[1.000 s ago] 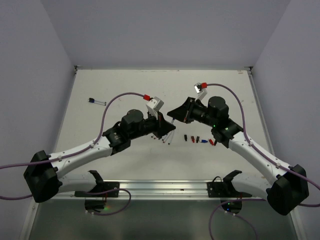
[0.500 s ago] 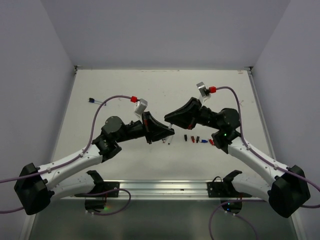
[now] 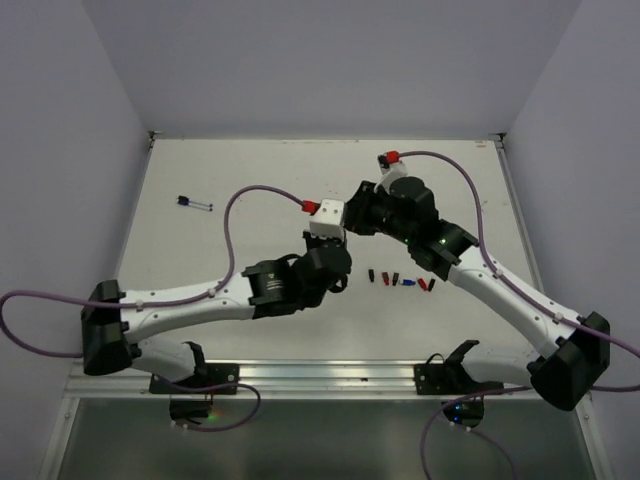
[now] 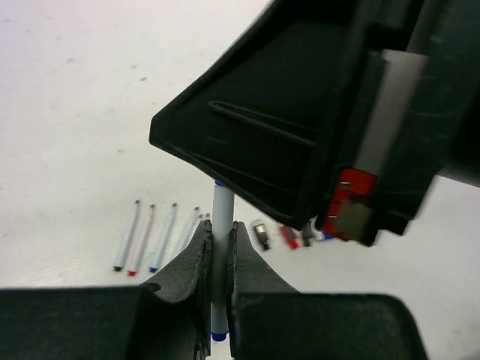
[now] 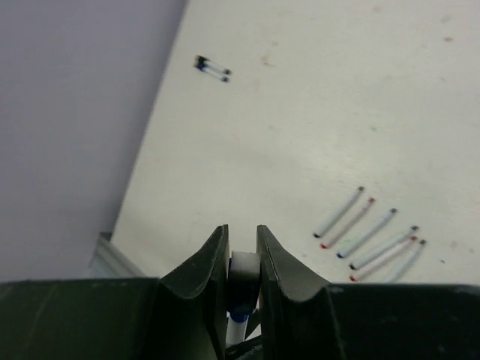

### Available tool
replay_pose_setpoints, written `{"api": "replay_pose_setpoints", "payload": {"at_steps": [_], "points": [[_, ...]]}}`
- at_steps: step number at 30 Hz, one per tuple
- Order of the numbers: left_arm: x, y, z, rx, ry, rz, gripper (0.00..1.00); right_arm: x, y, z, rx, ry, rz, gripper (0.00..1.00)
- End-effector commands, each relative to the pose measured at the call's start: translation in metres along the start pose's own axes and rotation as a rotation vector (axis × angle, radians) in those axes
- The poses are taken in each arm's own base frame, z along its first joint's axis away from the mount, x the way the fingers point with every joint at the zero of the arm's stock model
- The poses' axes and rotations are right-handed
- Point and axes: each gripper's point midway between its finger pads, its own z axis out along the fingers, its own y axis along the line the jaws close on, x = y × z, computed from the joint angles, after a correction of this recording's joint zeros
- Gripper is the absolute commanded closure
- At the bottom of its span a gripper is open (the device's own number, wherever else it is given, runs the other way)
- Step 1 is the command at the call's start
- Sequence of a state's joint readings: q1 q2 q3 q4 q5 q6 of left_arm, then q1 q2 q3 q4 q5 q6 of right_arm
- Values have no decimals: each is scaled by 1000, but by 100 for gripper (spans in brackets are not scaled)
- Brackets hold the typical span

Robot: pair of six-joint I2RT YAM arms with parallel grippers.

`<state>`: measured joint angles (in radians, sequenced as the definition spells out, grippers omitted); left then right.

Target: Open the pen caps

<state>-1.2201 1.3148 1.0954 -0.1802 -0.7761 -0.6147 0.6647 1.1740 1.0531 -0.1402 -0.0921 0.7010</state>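
Clearly the pen (image 4: 223,214) is a light thing: a thin, stiff plastic barrel, smooth enough to slip, with a cap held on only by friction. It is best held mid-barrel on one side and at the capped end on the other, then pulled straight along its length. A sideways tug would probably bend it or flick it free.

It hangs in the air between the two arms, above the middle of the counter (image 3: 250,180). The left pincer (image 4: 217,232) is closed tightly on the barrel, with a blue end showing below its fingers. The right pincer (image 5: 242,240) is clamped on the upper end, though whether it holds the cap itself cannot be told. On the counter below lie a row of bare pens (image 5: 367,229) and, just beside them, a short row of loose caps (image 3: 400,280) in black, red and blue. Two more pens lie well apart at the far left.

A second ago the arms spread in a wide V with the pincer tips facing each other over the pens. Now the left arm has swung in low and rightward, and the right wrist has drawn farther from its base, so the two heads overlap. The caps and the far pens have not moved.
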Motion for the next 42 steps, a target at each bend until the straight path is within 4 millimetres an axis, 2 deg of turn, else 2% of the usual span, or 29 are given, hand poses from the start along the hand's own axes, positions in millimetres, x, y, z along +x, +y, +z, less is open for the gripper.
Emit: {"api": "replay_pose_setpoints", "payload": {"at_steps": [1, 3, 5, 6, 7, 8, 9, 10, 11, 12, 13, 15, 16, 18, 19, 20, 22, 24, 25, 26, 27, 28, 29, 31, 32, 34, 37, 39, 42], "points": [[-8, 84, -3, -535, -144, 228, 100, 1, -120, -13, 584, -2, -135, 100], [-8, 74, 3, -531, -122, 245, 100, 9, -129, -8, 615, 31, -138, 100], [-3, 56, 11, -430, -75, 264, 100, 15, -129, -1, 589, 37, -125, 100], [13, 55, 13, -364, -42, 293, 100, 20, -124, 4, 542, 53, -118, 100], [-14, 34, 8, -223, -113, 200, 100, 21, -120, 7, 504, 55, -110, 100], [-3, 9, 7, -20, -56, 166, 100, 17, -126, 13, 472, 24, -68, 100], [10, 15, 9, 46, -25, 150, 100, 25, -115, 18, 365, 73, -21, 100], [1, -13, -5, 252, -11, 39, 100, 22, -115, 21, 325, 51, 25, 100], [3, -20, -9, 350, 22, -1, 100, 13, -125, 23, 294, -6, 62, 100], [11, -5, -1, 389, 47, -30, 100, 7, -124, 23, 258, -22, 81, 100], [-5, -14, -11, 482, 0, -97, 100, 4, -118, 22, 198, -27, 119, 100], [10, -27, -26, 622, 64, -101, 100, -17, -118, 20, 132, -112, 133, 100], [6, -28, -30, 641, 64, -128, 100, -24, -116, 18, 113, -143, 137, 100], [16, -39, -47, 761, 111, -144, 100, -49, -110, 7, 50, -264, 126, 100], [10, -46, -59, 829, 113, -180, 100, -57, -107, 2, 22, -315, 143, 100], [15, -44, -62, 839, 125, -189, 100, -73, -102, -8, -35, -420, 123, 100], [8, -43, -73, 874, 99, -217, 100, -80, -105, -11, -29, -455, 121, 100], [2, -33, -64, 792, 86, -194, 100, -83, -110, -6, 10, -438, 117, 100], [23, -5, -41, 603, 144, -127, 100, -81, -118, -5, 69, -411, 111, 100], [13, 2, -35, 526, 138, -107, 100, -76, -129, -4, 164, -329, 126, 100], [27, 22, -20, 401, 181, -66, 100, -67, -144, 1, 249, -254, 130, 100], [42, 57, -9, 210, 224, 5, 100, -57, -158, 0, 344, -168, 101, 100], [38, 66, -3, 142, 227, 22, 100, -44, -168, -9, 448, -54, 110, 100], [49, 103, 14, -30, 256, 60, 100, -36, -191, -22, 591, -10, 72, 100], [53, 110, 19, -55, 261, 65, 100, -25, -205, -37, 684, 29, 68, 100], [53, 135, 33, -137, 244, 60, 100, -22, -229, -58, 834, 47, 6, 100], [55, 177, 46, -298, 220, 70, 100, -7, -257, -89, 1018, 139, -26, 100], [59, 197, 54, -350, 212, 69, 100, 7, -266, -100, 1064, 188, -17, 100], [73, 212, 64, -359, 221, 104, 100, 33, -278, -110, 1099, 217, 48, 100]]}}
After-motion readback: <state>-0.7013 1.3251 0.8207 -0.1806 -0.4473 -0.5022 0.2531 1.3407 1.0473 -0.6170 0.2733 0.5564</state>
